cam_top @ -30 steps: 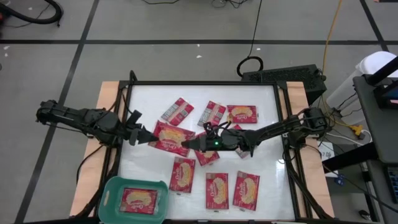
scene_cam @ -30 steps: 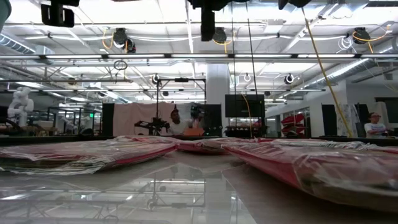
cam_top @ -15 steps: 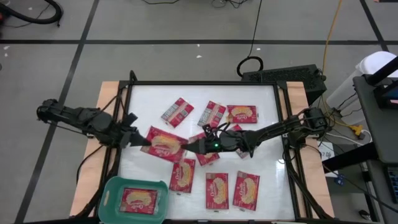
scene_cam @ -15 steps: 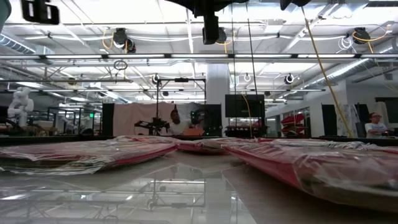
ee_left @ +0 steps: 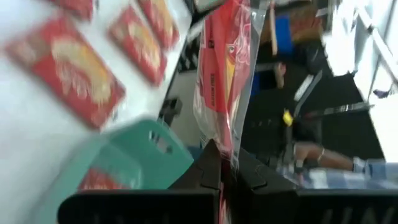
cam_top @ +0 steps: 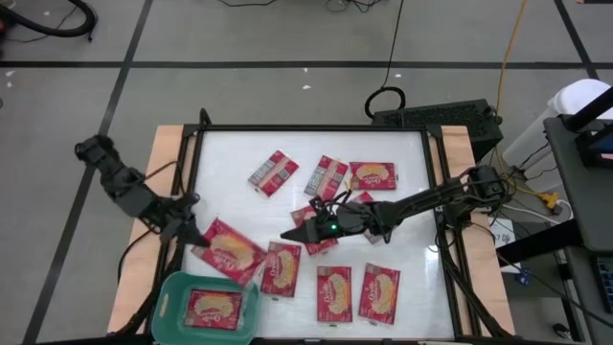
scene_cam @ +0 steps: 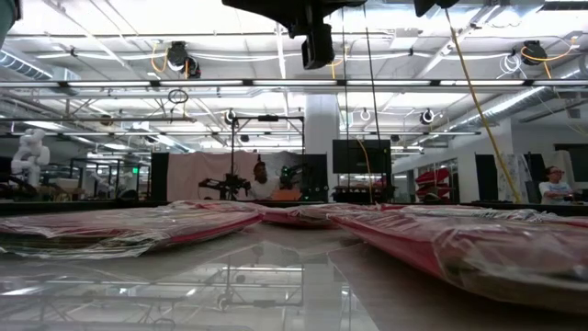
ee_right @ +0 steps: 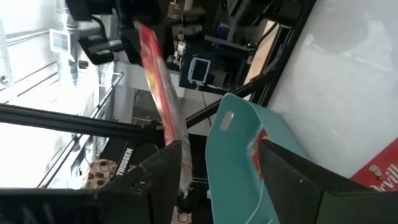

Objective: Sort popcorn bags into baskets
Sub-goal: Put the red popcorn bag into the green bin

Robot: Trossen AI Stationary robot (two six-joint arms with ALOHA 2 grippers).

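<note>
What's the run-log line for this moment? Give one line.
left gripper: shut on popcorn bag, carrying it toward basket | right gripper: open, mid-table | basket: one bag inside

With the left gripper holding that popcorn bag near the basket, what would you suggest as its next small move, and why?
Probably carry it the short way on toward the table's near-left corner until it is over the basket, then let go. The left gripper is shut on the held popcorn bag, which hangs just beside the basket's rim. One bag already lies inside, with room beside it. The right gripper is open at mid-table.
</note>
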